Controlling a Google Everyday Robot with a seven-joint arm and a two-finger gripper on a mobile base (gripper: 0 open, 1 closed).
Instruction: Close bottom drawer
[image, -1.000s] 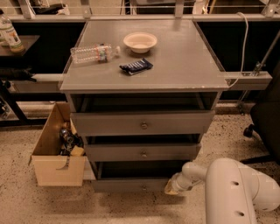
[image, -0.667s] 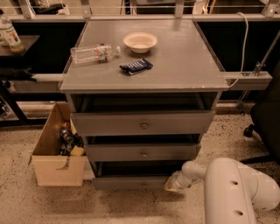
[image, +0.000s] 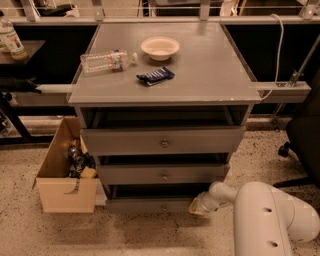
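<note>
Touching bottom drawer (image: 150, 205) front: tool (image: 199, 205)

Bottom drawer (image: 145, 204): matt grey front, dull metallic knob.
Gripper (image: 199, 205), at that front's right end: smooth pale shell, plastic-looking, slight sheen.
Cabinet top (image: 210, 70): matt grey, lightly scuffed.
Bowl (image: 160, 48): smooth cream.
Bottle (image: 106, 61): clear plastic.
Box (image: 60, 192), near left: plain cardboard.
Floor (image: 150, 235): speckled, stone-like.

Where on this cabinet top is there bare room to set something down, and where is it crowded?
Bare: the right half of the cabinet top, from bowl and dark packet to the right edge. Crowded: the left, around the bottle. The gripper sits low at the bottom drawer, right end.
</note>
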